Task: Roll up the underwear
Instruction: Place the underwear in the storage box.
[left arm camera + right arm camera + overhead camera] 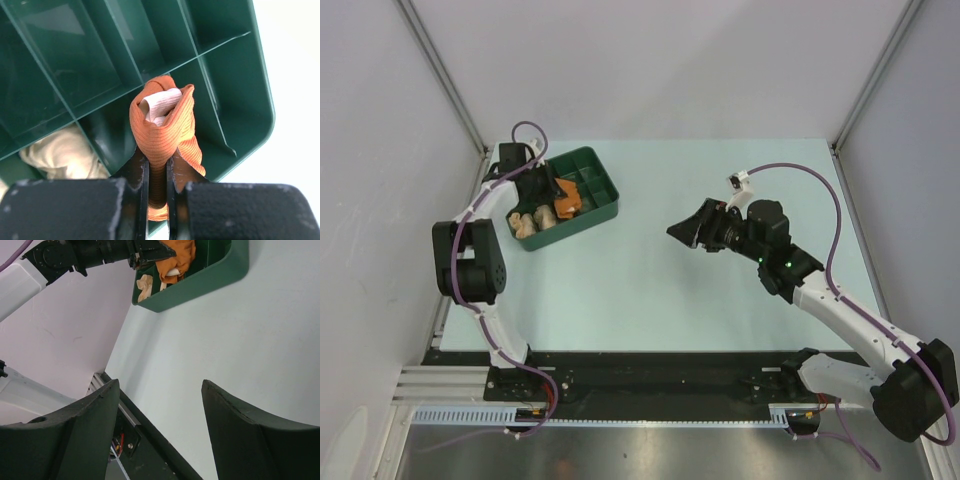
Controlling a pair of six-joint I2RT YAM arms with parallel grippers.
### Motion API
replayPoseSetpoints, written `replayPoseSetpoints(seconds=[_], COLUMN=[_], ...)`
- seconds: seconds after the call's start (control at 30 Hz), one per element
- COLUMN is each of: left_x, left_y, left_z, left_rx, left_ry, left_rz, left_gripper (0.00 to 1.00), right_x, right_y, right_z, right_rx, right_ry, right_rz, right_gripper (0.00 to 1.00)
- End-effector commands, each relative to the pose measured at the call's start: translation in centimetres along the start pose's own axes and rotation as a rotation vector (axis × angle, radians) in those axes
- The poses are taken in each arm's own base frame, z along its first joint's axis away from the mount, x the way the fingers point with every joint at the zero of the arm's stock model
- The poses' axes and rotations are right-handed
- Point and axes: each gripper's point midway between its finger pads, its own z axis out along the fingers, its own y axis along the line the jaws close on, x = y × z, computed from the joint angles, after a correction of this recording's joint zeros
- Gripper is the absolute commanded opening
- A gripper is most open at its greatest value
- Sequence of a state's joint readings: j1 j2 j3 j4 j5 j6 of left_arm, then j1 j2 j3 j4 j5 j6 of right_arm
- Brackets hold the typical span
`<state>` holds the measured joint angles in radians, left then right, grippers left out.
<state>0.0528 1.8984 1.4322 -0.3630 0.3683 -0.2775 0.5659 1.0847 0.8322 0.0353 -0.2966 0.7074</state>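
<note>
Pale green table (650,290), white walls (660,70), underwear (524,224) in green tray (585,226)

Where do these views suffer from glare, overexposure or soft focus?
Left wrist: the table beside the green tray is blown out to white, and the left gripper looks soft up close, while the rust-orange underwear it clamps is sharp. Right wrist: the open right gripper is a dark silhouette. Top external: even light, with glare only on the metal strip at the near edge.
</note>
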Motion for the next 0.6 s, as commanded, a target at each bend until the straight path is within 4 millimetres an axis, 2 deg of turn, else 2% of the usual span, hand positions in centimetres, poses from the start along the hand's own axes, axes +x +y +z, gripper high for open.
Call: replayPoseSetpoints(seconds=[0.0, 0.1, 0.3, 0.57], left_x=[1.1, 1.3, 2.4, 3.2], left_y=[3.3, 2.9, 3.6, 4.4], left_z=[-0.5, -0.1, 0.9, 0.0], left_rx=[-0.15, -0.122, -0.147, -0.212], left_ry=[0.061, 0.069, 0.113, 0.119], left_rz=[0.005, -0.006, -0.028, -0.041], left_gripper=[0.0, 0.0, 0.0, 0.0], right_x=[-1.1, -1.1, -1.1, -1.2], right_y=[1.1, 1.1, 1.0, 1.2], right_z=[-0.4, -0.4, -0.5, -0.6], right_rx=[-0.036, -0.039, -0.03, -0.034], right_ry=[-0.042, -0.041, -0.044, -0.05], right_rz=[-0.009, -0.008, -0.005, 0.0], right_gripper=[0.71, 0.71, 0.71, 0.71])
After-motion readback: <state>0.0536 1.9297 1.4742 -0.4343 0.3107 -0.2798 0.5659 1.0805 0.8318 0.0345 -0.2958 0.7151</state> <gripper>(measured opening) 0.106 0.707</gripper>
